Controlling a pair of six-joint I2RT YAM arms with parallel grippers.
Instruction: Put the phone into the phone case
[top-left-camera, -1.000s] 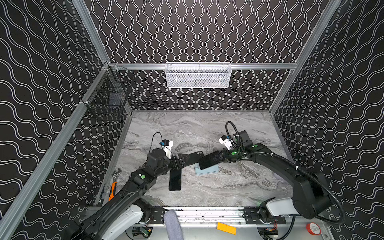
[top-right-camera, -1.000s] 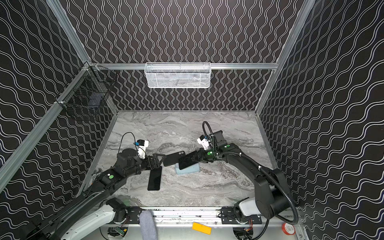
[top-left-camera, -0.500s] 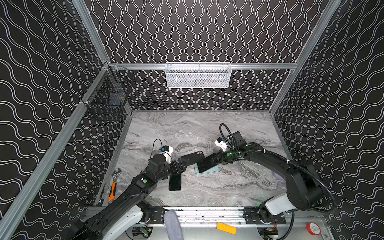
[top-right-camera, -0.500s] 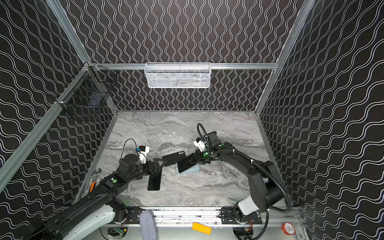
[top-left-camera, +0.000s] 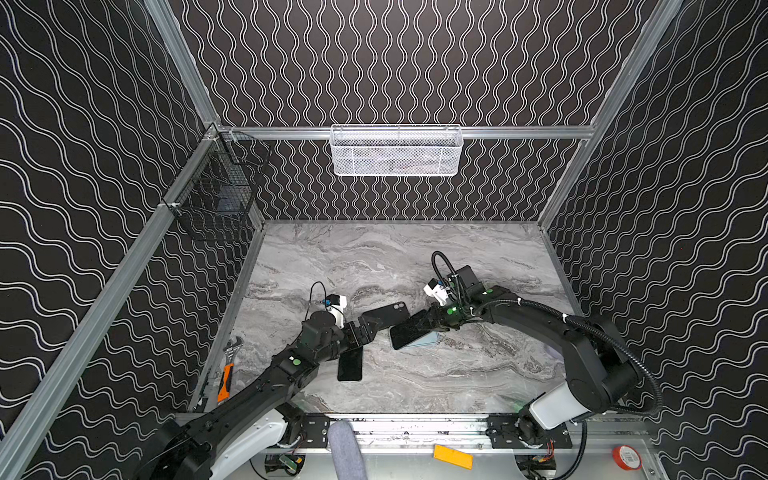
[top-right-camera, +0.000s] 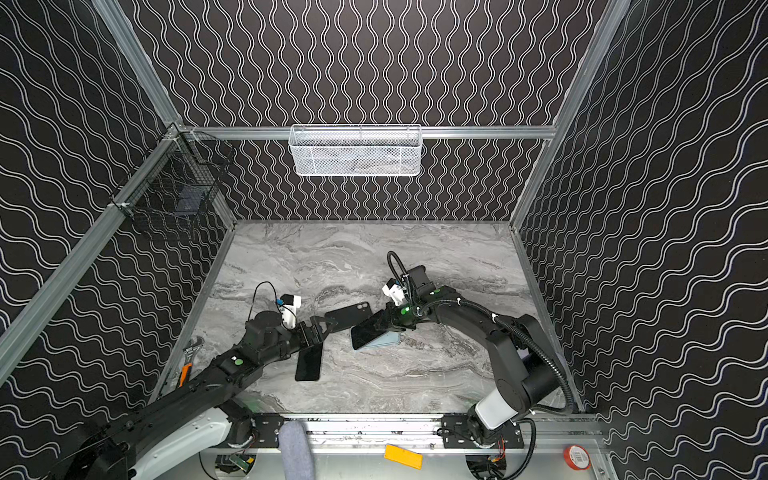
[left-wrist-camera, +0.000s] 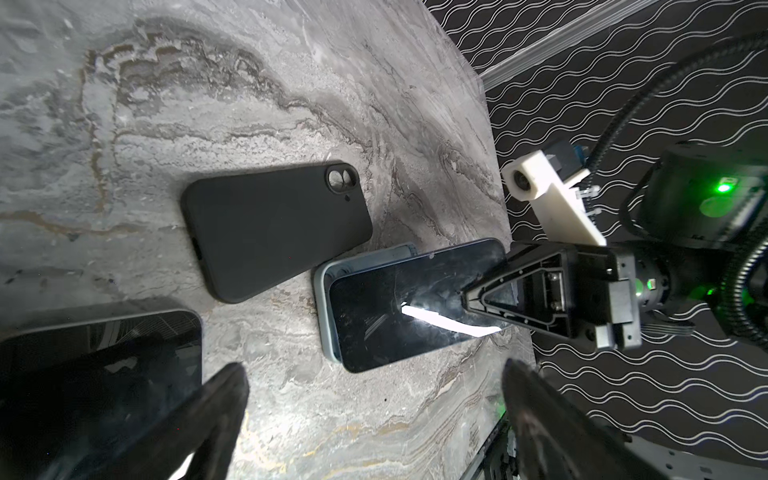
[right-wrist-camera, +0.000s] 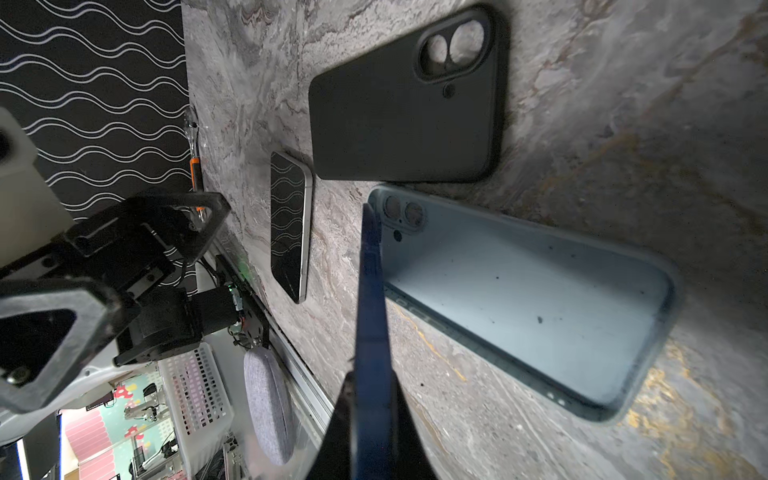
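While the right gripper (top-left-camera: 430, 322) pinches one short end of the phone (top-left-camera: 409, 332), the handset slants over the pale blue phone case (right-wrist-camera: 519, 299) — the gripped end is raised and the far end is down by the case's camera holes. Whether it touches the rim there, I cannot tell. That case lies open side up on the marble table (top-left-camera: 415, 257). Over on the left, the left gripper (top-left-camera: 365, 328) hangs low with its jaws spread wide, holding nothing — just beside a black case (top-left-camera: 384, 313) and a second phone (top-left-camera: 350, 363), both lying flat.
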